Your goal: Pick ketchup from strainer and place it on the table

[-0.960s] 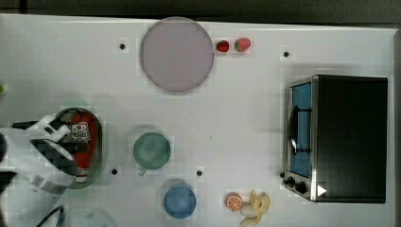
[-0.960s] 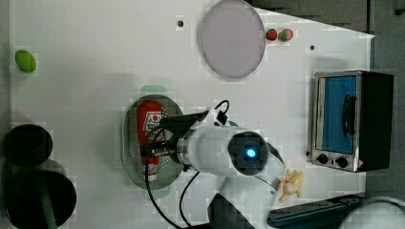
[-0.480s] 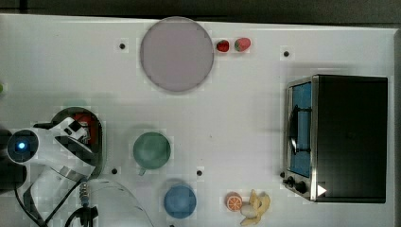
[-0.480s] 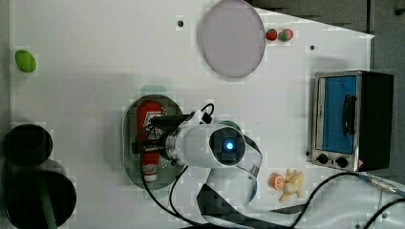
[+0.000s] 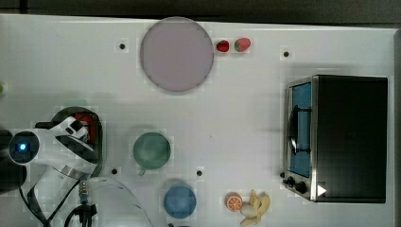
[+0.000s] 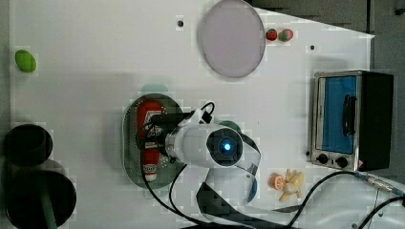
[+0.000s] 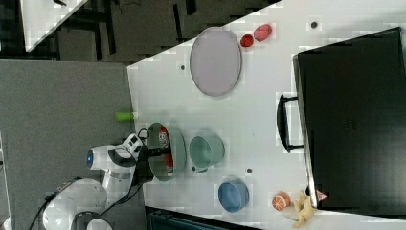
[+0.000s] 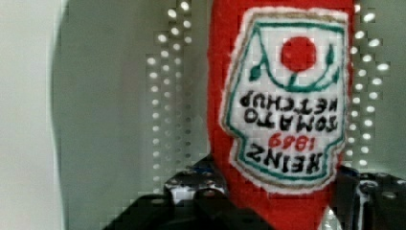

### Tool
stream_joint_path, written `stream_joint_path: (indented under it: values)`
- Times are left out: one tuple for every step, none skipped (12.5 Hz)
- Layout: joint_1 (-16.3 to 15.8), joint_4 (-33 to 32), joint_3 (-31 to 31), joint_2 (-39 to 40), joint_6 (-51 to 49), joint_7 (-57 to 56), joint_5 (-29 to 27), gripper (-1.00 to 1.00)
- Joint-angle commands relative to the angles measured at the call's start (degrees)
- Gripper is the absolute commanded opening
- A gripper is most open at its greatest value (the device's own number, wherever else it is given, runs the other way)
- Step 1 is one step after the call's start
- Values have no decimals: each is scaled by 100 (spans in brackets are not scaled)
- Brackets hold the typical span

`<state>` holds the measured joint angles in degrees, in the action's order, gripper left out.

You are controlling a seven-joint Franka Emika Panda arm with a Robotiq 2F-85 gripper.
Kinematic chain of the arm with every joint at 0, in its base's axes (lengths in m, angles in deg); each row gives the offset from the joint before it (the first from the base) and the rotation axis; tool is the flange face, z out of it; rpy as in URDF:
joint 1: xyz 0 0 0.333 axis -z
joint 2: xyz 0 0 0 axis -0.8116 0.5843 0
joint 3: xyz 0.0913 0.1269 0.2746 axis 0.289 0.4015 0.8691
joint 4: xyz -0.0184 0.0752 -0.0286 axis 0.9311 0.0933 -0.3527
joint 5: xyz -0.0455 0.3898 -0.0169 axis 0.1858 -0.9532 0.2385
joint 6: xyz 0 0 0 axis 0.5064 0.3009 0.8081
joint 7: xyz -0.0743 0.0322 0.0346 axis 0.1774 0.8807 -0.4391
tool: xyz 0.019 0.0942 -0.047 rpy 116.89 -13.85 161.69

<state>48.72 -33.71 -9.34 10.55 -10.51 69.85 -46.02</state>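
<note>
The ketchup (image 8: 282, 96), a red bottle with a white-and-red label, lies flat in the pale green strainer (image 8: 119, 120). In the left view the ketchup (image 6: 147, 112) points its white cap toward the view's bottom, inside the strainer (image 6: 128, 148). My gripper (image 6: 155, 136) reaches down into the strainer over the bottle's middle. Up close, my gripper (image 8: 277, 191) has one dark finger pressed against each side of the bottle. From above, my arm covers most of the ketchup (image 5: 84, 118) and the strainer (image 5: 100, 142) on the white table (image 5: 236, 118).
A green cup (image 5: 151, 150) stands just beside the strainer, a blue cup (image 5: 179, 201) below it in the top view. A round lilac plate (image 5: 176, 53), two strawberries (image 5: 222, 46), a toaster oven (image 5: 338, 137), and an orange slice with a banana (image 5: 248, 203) lie farther off.
My arm has come down onto the ketchup. The fingers, wide apart before, have closed in against the bottle's sides. The bottle lies where it was.
</note>
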Motion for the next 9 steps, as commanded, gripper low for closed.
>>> stream_joint_path:
  values:
    - [28, 114, 90, -364, -228, 350, 27, 21]
    - [87, 89, 186, -574, -285, 350, -15, 21]
    - [157, 55, 305, -829, -471, 350, -122, 21]
    - [230, 75, 420, -1096, -594, 351, -346, 21]
    - [319, 108, 524, -1373, -654, 351, -675, 21]
    - [408, 120, 645, -1648, -782, 351, -1059, 21]
    - [480, 151, 746, -1899, -967, 345, -1441, 21]
    - [527, 204, 796, -2125, -1246, 276, -1704, 21]
    - [564, 271, 794, -2318, -1555, 187, -1832, 21]
